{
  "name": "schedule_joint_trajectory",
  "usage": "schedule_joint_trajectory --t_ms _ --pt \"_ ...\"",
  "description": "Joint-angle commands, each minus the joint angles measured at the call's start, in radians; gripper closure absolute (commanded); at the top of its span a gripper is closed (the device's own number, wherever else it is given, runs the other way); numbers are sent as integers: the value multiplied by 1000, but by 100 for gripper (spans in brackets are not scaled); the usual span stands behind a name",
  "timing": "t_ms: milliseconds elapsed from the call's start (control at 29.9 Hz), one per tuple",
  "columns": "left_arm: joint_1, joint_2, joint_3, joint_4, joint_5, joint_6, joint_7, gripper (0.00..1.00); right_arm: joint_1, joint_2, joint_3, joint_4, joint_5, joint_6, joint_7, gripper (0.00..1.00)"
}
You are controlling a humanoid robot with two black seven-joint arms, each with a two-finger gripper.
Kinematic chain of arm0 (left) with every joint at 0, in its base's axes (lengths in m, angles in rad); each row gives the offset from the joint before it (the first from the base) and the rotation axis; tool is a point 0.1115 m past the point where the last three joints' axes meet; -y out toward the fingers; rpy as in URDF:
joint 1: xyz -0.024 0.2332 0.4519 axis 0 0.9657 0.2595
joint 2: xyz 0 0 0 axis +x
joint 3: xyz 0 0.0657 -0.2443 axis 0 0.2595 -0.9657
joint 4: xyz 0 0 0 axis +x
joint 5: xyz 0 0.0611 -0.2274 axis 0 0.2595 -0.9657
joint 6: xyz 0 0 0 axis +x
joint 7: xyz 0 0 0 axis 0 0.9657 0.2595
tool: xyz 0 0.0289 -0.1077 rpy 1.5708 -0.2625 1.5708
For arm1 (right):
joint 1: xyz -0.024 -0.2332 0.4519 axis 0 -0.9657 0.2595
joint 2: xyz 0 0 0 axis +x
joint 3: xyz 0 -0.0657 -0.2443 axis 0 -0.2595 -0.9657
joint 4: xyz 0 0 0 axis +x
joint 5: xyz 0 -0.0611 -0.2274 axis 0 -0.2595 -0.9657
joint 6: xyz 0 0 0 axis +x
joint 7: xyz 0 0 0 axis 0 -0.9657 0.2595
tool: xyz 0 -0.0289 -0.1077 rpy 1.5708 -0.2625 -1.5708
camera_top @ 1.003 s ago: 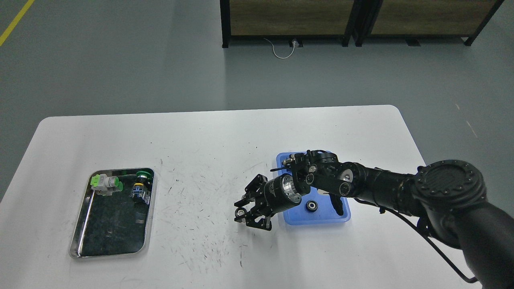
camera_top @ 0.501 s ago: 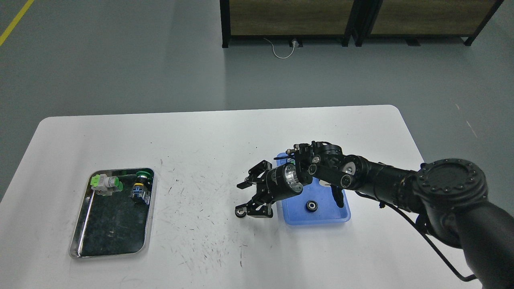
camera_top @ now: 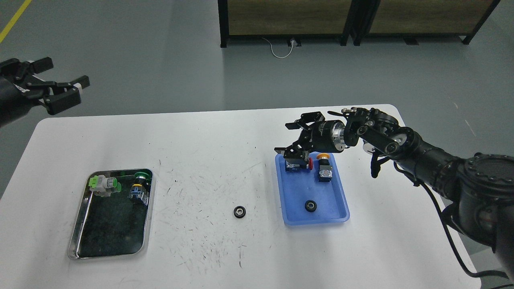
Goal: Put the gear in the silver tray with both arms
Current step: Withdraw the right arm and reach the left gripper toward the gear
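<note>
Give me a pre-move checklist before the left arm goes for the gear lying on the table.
1. Gear free on the white table, between both trays: ok.
2. Right pincer off the gear, above the blue tray: ok.
3. Left pincer open: ok.
4. Left pincer near the gear: not ok, far off at the left edge.
5. Bare space in the silver tray: ok.

Floor [camera_top: 120, 52]: smooth grey, yellow line [camera_top: 14, 20] at top left.
Furniture: dark-framed wooden cabinets [camera_top: 353, 18] at the back.
Cable [camera_top: 279, 48]: white, beneath cabinets.
</note>
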Motion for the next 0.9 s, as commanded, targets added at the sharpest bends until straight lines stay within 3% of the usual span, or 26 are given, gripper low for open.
schedule_joint_trajectory --t_ms 0,368,702,869 --pt "62 -62 -1 -80 77 0 -2 2 7 -30 80 -51 0 0 2 16" --pt "240 -384 23 -71 276 10 -2 2 29 -105 197 -144 0 0 3 15" --pt "306 -651 31 103 425 89 -5 2 25 -134 198 -149 0 0 3 15" --pt "307 -758 71 218 473 110 -31 2 19 -133 198 -154 0 0 3 15"
